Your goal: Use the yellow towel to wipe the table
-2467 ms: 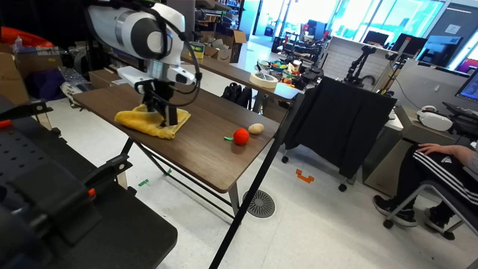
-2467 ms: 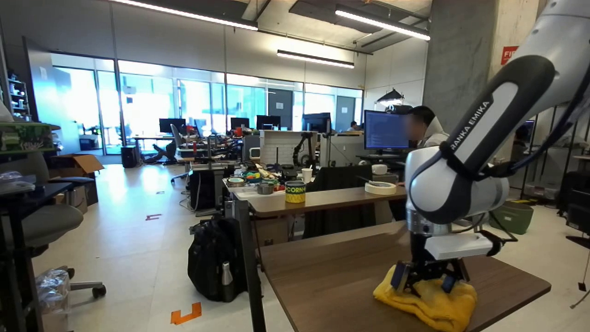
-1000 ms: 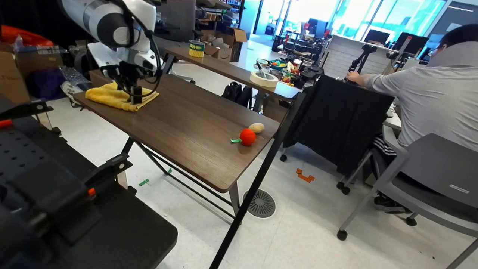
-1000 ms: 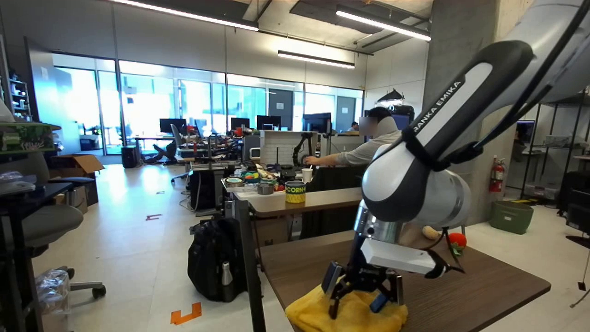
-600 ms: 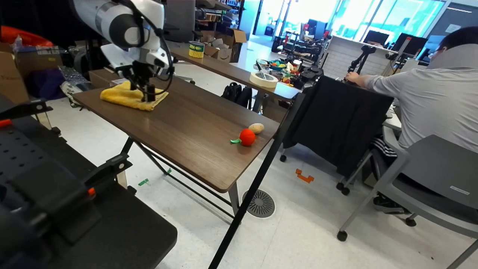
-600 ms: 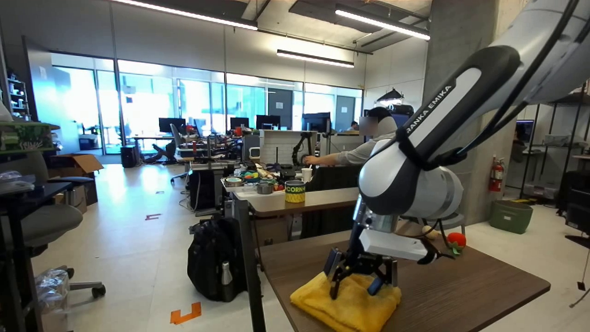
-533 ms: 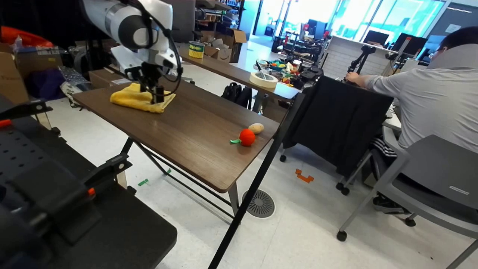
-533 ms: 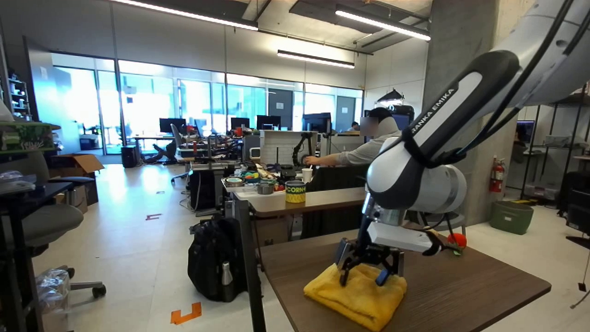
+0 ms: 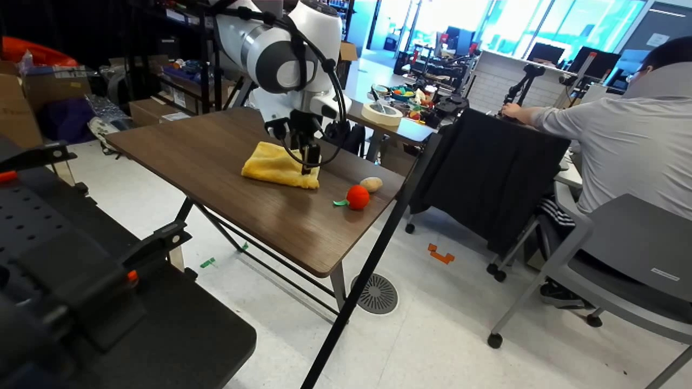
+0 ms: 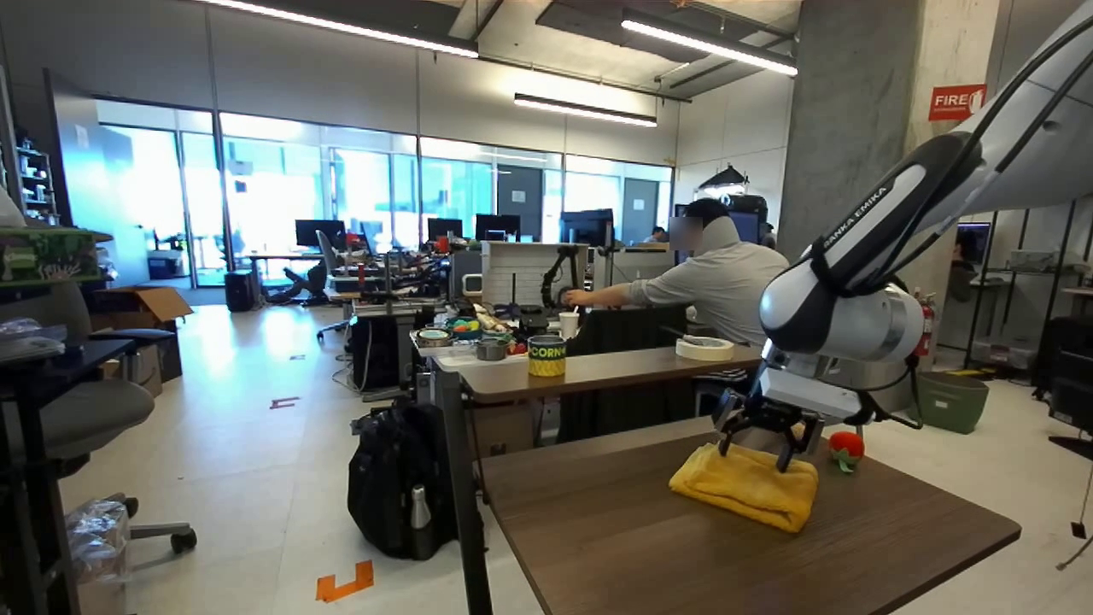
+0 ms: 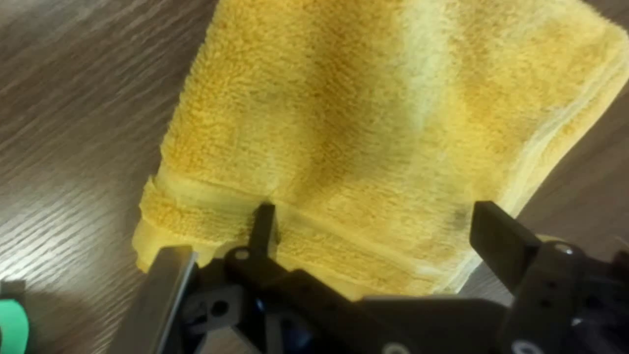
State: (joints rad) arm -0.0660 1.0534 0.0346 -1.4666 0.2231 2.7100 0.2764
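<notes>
The yellow towel [image 9: 273,166] lies folded on the brown table [image 9: 189,146], toward the end with the small items. It shows in both exterior views, and the towel [image 11: 344,123] fills much of the wrist view. My gripper [image 10: 755,459] points down over one side of it. In the wrist view the gripper [image 11: 374,209] stands wide open, its two fingers far apart and no fold pinched between them. The left fingertip [image 11: 265,214] appears to press on the cloth near its hem. The right fingertip [image 11: 496,231] is at the towel's edge; whether it touches cannot be told.
A red ball-like item with a green leaf [image 9: 358,198] and a beige oval item [image 9: 371,185] lie just beyond the towel. A black bar [image 9: 373,265] rises by that table end. A narrow bench [image 10: 615,366] runs behind, with a corn can [image 10: 546,355] and tape roll [image 10: 704,348].
After shifting toward the far end, my gripper and the towel have moved back together along the table toward the red item. The red item has shifted slightly. A person seated nearby has moved.
</notes>
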